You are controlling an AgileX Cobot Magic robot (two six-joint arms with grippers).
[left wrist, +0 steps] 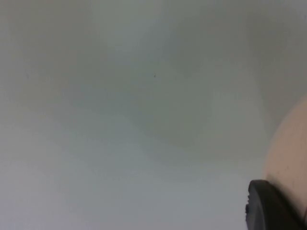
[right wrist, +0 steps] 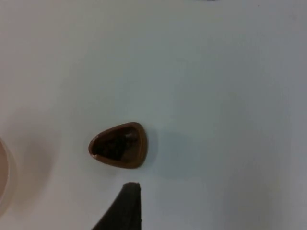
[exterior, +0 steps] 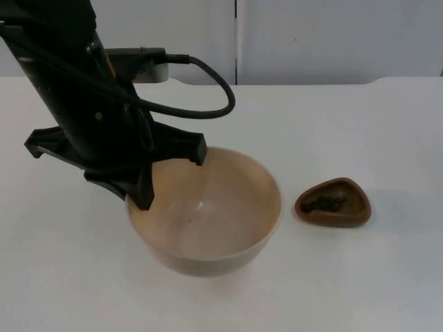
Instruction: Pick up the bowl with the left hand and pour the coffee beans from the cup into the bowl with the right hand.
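Left gripper (exterior: 169, 181) sits at the bowl's (exterior: 228, 207) rim on the side away from the cup (exterior: 333, 203), one finger inside and one outside the wall, so seemingly closed on the rim; bowl looks lifted off the surface (exterior: 374, 277). Cup, with coffee beans (exterior: 325, 203) inside, stands just beside the bowl, untouched. Right gripper (right wrist: 125, 206) hovers above the cup; its fingers are open, so cup pickup and pouring remain.
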